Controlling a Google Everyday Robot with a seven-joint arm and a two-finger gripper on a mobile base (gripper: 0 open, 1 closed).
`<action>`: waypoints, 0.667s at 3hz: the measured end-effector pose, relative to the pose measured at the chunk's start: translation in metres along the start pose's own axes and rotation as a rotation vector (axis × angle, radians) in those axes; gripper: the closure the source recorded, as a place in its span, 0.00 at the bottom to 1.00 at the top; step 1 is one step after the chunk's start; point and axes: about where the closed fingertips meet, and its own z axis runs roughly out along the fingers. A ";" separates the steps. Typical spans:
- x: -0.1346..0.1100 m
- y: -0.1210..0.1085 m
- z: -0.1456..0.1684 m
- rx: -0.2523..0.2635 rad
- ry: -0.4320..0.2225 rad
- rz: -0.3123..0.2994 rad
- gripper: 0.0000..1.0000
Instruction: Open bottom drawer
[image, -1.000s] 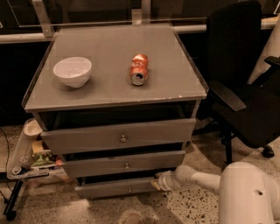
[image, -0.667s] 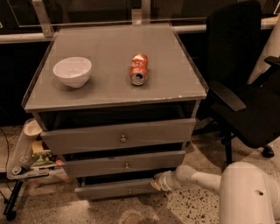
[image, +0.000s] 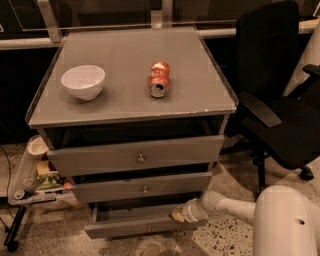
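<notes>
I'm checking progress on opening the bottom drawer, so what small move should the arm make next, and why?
Probably draw the tool straight out from the cabinet, taking the bottom drawer farther. The drawer is only partly out, showing a narrow strip of its inside, and the tool sits at the right end of its front, so a straight pull seems to fit.
</notes>
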 end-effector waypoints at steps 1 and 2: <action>0.000 0.001 0.000 -0.005 0.003 0.000 1.00; 0.015 0.013 0.000 -0.045 0.028 0.026 1.00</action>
